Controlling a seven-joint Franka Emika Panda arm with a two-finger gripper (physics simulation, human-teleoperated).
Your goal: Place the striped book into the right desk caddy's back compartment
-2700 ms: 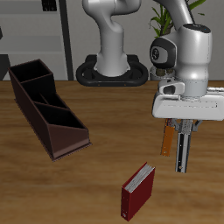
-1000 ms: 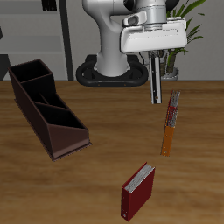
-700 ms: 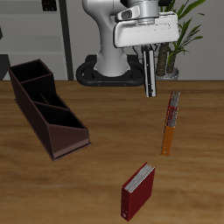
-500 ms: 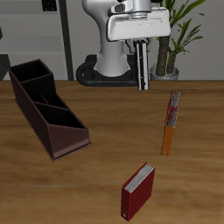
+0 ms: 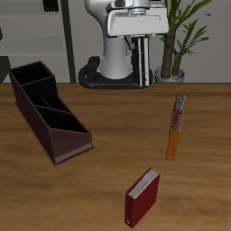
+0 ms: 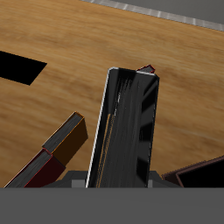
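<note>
The thin grey striped book (image 5: 144, 61) hangs upright, clamped between the jaws of the two-finger gripper (image 5: 143, 45), high above the wooden tabletop (image 5: 108, 135). The long dark brown open-topped right desk caddy (image 5: 48, 110) lies well apart from the book, on the tabletop.

Exterior view: a raised frontal camera looks down and back across the brown wooden table (image 5: 108, 153) toward the white robot arm's base (image 5: 115, 63). Wrist view: mounted on the gripper, it looks steeply down along a thin grey striped book (image 6: 127, 131) held close to the lens. Both views share the wooden tabletop.
</note>
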